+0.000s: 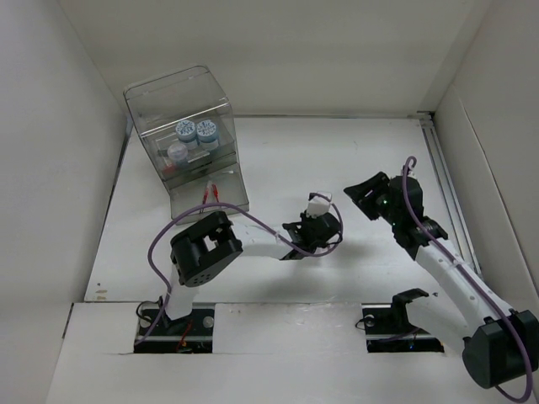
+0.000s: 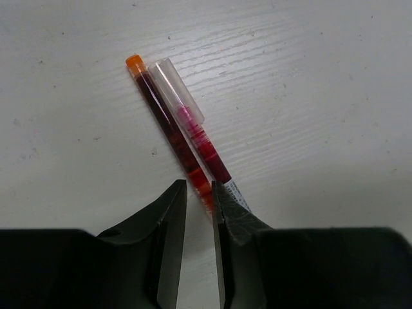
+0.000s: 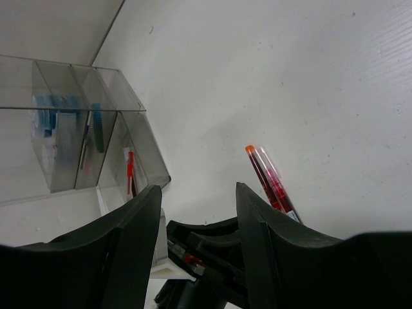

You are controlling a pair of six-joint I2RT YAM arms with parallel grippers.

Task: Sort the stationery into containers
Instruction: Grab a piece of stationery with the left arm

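Red ink pens, two thin ones, lie side by side and touching on the white table [image 2: 309, 77]: the orange-ended red pen [image 2: 164, 119] and the clear-capped red pen [image 2: 193, 125]. Left pincer [image 2: 196, 193] is down over their near ends. Its jaws stand a narrow gap apart. The orange-ended pen's tip shows in that gap, and the clear-capped pen runs under the right-hand jaw. Cannot tell whether anything is pinched. Right pincer [image 3: 198, 190] hangs near, jaws wide, holding nothing.

Clear plastic box organizer [image 1: 181, 109] stands well apart at the far left. Blue-white rolls [image 1: 195, 130] sit inside it, and another red pen [image 1: 210, 192] lies in its low front tray.

Step in hand, as I judge it: pick up one pen for that tray. Notes for doing it well:
- The hold is at the extreme end, so the pen would likely droop or pivot. Better to take it nearer mid-length.
- The pens touch, so closing may drag or trap both. Centre on one only, square across the barrel.
- Lift straight and confirm the neighbour is left on the table.
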